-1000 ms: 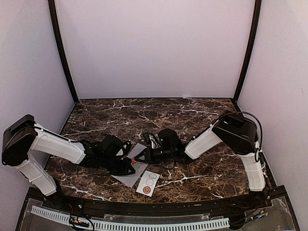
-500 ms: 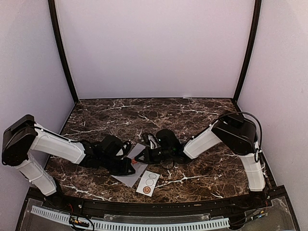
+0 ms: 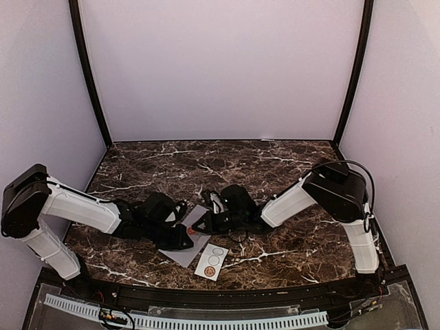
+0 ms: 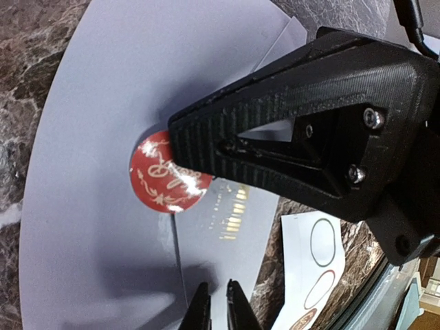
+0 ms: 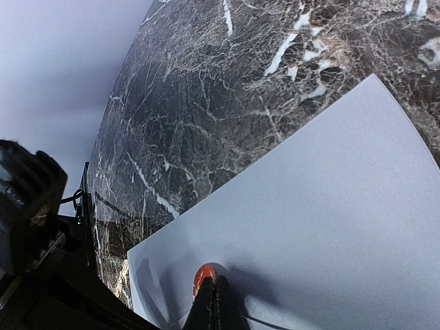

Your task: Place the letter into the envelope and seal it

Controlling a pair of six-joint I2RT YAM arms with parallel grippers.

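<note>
Top cam only gives you 2 arms crowded over the flat grey-lavender paper envelope (image 3: 180, 256), which lies on the dark marbled tabletop (image 3: 289, 165) right under both pincers, with a small white sticker strip (image 3: 212, 261) just nearside of them. Wrist cams fill in the rest: the right pincer (image 5: 215, 304) is fully closed, gripping nothing, tips pressed onto 1 round red seal (image 4: 165, 182) stuck on the envelope. Just beside it the left pincer (image 4: 216, 313) has its tips barely a crack apart, empty. Envelope looks smooth and flat, a seam line running out from the seal. Long axis runs diagonally, near end on the left pincer's side, far end behind the right one; can't tell which way the flap points.
</note>
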